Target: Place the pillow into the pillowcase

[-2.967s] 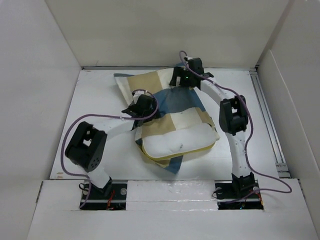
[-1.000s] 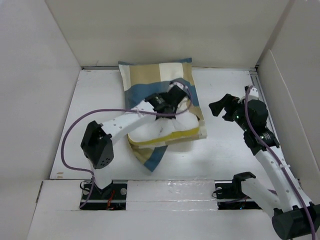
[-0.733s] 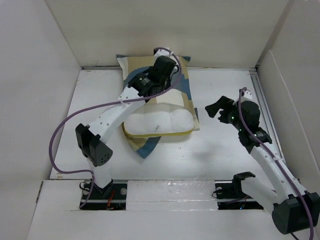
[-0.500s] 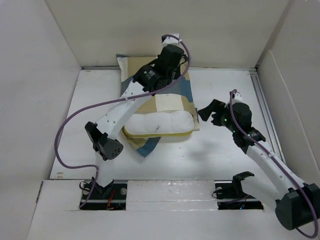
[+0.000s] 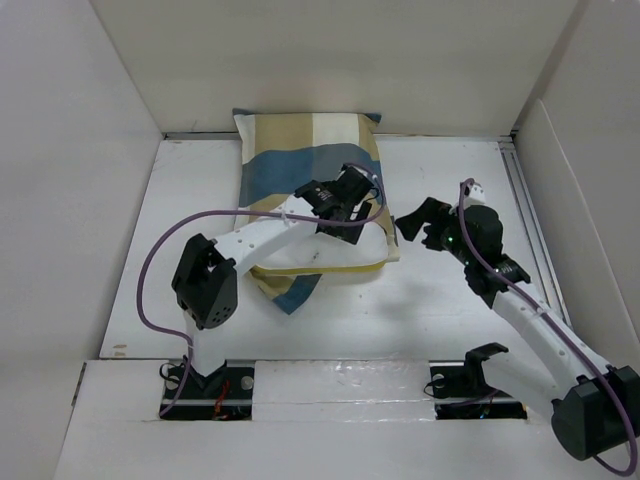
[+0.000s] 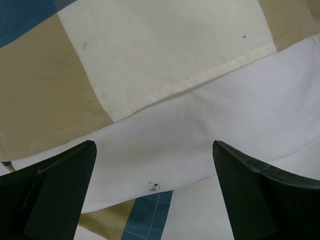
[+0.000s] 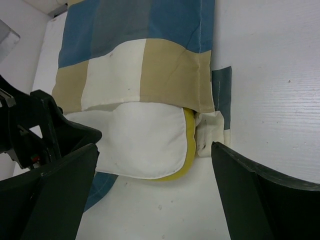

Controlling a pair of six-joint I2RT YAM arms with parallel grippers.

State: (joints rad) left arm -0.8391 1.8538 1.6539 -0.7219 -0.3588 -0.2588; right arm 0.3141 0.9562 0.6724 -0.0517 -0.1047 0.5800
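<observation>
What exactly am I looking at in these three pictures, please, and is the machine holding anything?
These are two robot arms bolted at the near edge of a white table, each ending in a two-finger gripper. The wide picture comes from a fixed camera above and behind the arms. The other two come from cameras on the wrists, so the dark shapes at their bottom corners are each gripper's own fingers. On the table lies a blue, tan and cream checked pillowcase with a white, yellow-edged pillow partly inside, its near end sticking out of the opening. The left gripper is above that opening, the right gripper beside the pillow. Both are open and hold nothing.
</observation>
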